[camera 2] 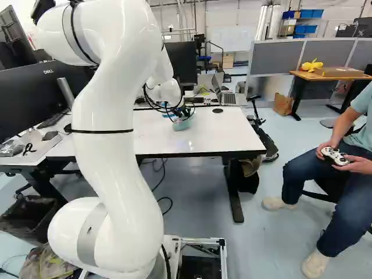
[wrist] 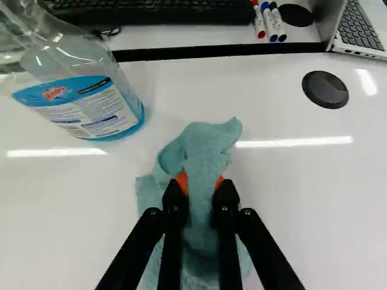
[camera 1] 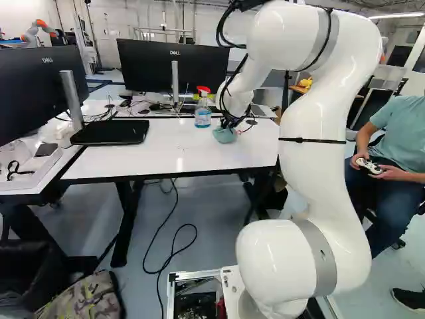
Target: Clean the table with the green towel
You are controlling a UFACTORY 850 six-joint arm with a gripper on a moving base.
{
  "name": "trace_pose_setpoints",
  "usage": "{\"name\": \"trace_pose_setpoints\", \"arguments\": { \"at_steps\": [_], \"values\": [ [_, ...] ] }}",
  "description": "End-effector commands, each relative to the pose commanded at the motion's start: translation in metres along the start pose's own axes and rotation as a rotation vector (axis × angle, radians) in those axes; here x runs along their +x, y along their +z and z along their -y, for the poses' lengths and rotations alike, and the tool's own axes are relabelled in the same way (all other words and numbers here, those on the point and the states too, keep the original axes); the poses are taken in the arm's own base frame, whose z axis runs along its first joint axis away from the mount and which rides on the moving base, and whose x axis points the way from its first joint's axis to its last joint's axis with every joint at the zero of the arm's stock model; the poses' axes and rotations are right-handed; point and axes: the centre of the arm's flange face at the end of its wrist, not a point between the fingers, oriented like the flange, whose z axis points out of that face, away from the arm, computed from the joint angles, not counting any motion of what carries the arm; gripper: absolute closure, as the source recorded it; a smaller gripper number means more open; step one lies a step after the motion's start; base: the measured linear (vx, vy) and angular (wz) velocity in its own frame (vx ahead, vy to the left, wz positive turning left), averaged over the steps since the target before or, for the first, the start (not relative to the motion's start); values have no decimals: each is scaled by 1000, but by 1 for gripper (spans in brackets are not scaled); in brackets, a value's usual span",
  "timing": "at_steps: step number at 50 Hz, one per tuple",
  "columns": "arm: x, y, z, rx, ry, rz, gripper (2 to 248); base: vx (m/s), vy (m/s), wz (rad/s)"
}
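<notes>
glossy white arm, black cables

Towel (wrist: 202, 145) in the tool (camera 1: 228, 124), on the table (camera 1: 133, 163). Spray bottle (wrist: 78, 112) upright on the table, ahead-left of the tool. Round disc (wrist: 325, 89) on the table, ahead-right. Past the far edge: keyboard (wrist: 157, 12) ahead, mostly left; markers (wrist: 269, 21) at its right end; laptop (wrist: 366, 30) farther right

White table (camera 1: 133, 158), spray bottle (camera 1: 203, 114), green towel (wrist: 199, 148)
</notes>
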Motion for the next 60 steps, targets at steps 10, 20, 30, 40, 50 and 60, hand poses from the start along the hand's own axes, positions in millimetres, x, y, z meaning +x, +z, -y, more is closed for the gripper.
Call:
{"name": "trace_pose_setpoints", "arguments": {
  "at_steps": [10,20,30,40,50,60],
  "values": [
    [-1,-2,17,18,-21,1,193,0,0,0],
    [-9,-10,31,32,-38,8,193,0,0,0],
    [-21,-22,34,36,-43,19,193,0,0,0],
    [-34,-34,31,33,-40,31,193,0,0,0],
    [-48,-47,26,29,-35,42,193,0,0,0],
    [-58,-56,16,17,-20,49,193,0,0,0]
  ]
}}
